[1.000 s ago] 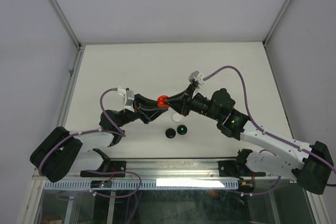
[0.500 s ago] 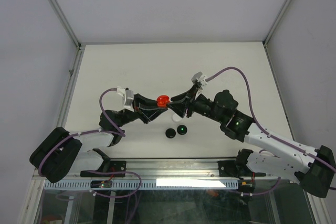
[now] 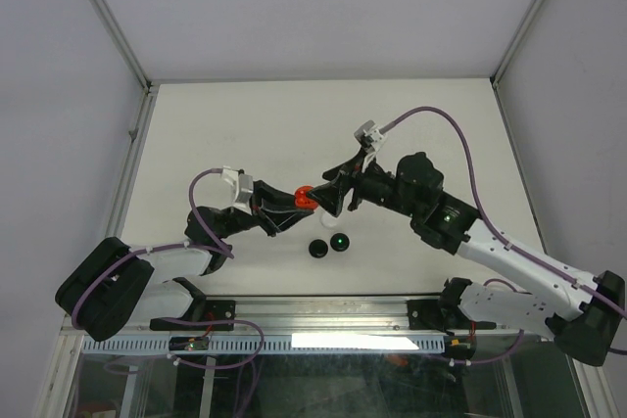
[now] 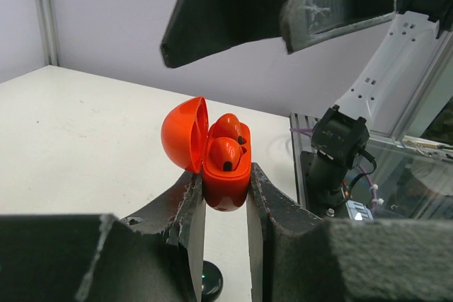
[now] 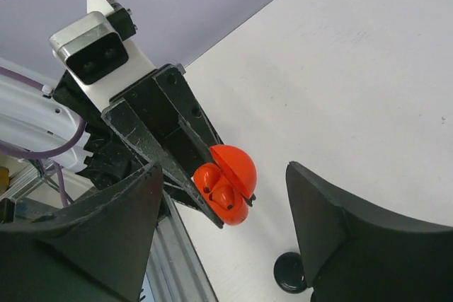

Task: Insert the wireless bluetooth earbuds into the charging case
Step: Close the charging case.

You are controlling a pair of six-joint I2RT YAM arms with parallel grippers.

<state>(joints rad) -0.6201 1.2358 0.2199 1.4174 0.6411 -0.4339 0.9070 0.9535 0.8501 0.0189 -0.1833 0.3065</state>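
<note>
My worry is that the parted jaws of the right gripper [image 3: 331, 195] hover near the glossy red clamshell charging case [image 5: 228, 187], and a careless swing could clip its open lid or twist it loose. The left gripper [image 4: 225, 183] is clamped on the case's base. Both small red wireless earbuds [image 4: 226, 145] sit inside, clear of the right jaws.

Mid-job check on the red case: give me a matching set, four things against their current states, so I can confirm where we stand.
Things:
1. charging case
2. red earbuds
3. right end effector
4. black discs

States:
a. lying on the table
b. open, holding nothing
c. clamped in the left end effector, lid open
d. sitting in the case

Pairs: 1-c, 2-d, 3-b, 4-a
</note>
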